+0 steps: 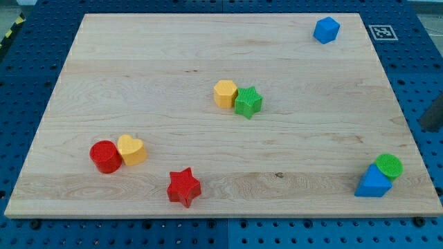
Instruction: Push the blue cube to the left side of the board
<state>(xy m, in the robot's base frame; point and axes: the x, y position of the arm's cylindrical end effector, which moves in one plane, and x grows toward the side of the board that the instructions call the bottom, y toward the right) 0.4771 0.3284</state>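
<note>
Wooden board (208, 138) lies on a blue perforated table (28, 69). My tip shows at the right edge of this view, just off the board's right side and apart from the blocks.

Blue cube (326, 30) sits near the view's top right corner, well apart from all other blocks.

- Centre: yellow block (225, 93) touching green star (248, 102).
- Bottom left: red cylinder (105, 156) touching yellow heart (131, 149); red star (183, 187) near.
- Bottom right: green cylinder (388, 166) touching another blue block (373, 183).
</note>
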